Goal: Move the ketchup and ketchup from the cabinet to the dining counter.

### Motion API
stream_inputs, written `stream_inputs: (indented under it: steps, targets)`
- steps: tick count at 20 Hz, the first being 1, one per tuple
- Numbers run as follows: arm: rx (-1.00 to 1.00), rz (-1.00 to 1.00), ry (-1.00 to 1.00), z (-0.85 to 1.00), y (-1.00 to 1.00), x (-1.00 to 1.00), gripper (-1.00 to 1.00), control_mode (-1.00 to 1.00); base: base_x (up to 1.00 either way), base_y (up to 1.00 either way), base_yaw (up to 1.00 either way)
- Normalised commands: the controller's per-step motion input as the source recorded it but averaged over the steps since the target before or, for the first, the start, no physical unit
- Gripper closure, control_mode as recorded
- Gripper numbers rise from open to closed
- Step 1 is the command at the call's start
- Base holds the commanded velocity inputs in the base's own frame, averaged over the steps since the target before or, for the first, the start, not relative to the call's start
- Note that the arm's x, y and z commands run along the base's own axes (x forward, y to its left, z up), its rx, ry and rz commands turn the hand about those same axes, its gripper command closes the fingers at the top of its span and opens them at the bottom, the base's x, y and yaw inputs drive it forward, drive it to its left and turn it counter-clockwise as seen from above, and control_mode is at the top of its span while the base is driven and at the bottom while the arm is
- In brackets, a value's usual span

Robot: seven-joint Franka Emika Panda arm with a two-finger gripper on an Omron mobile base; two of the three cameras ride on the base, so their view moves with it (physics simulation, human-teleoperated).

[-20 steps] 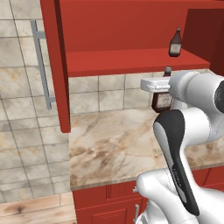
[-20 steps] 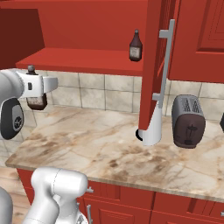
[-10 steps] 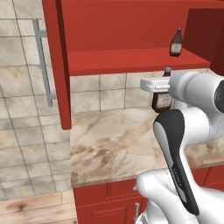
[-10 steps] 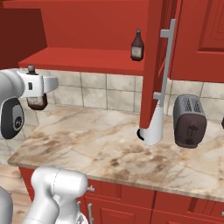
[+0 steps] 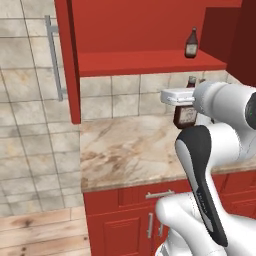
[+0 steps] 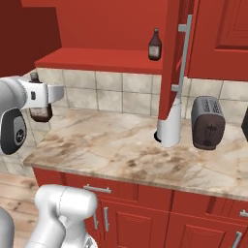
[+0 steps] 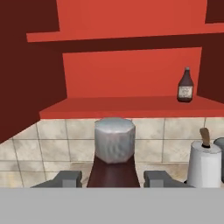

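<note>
One ketchup (image 5: 186,116) hangs in front of the cabinet, just below its shelf level, and my gripper (image 5: 187,106) is shut on it. From the right base the same ketchup (image 6: 41,110) sits in the gripper (image 6: 39,100) at the far left. In the hand view its grey cap (image 7: 114,139) rises between the two fingertips (image 7: 65,178). The other ketchup (image 5: 191,43) (image 6: 154,45) (image 7: 185,85) stands upright on the red shelf of the open cabinet (image 5: 145,62). The dining counter is out of view.
A marbled worktop (image 5: 130,150) backed by tiles lies under the cabinet. A white paper-towel roll (image 6: 169,128) (image 7: 204,164) and a dark toaster (image 6: 207,122) stand on it. Open cabinet doors (image 5: 65,60) (image 6: 172,48) jut out on both sides.
The whole picture has shifted a little in both base views, so the camera has moved. My grip on the ketchup is unchanged and the shelf bottle stays put.
</note>
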Motion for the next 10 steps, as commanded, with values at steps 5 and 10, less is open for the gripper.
stream_inputs:
  steps: [5,10]
  targets:
    - [0.00,0.00,0.00,0.00,0.00,0.00,1.00,1.00,-0.46,0.00,0.00]
    - [0.00,0.00,0.00,0.00,0.00,0.00,1.00,1.00,-0.31,-0.04,0.28]
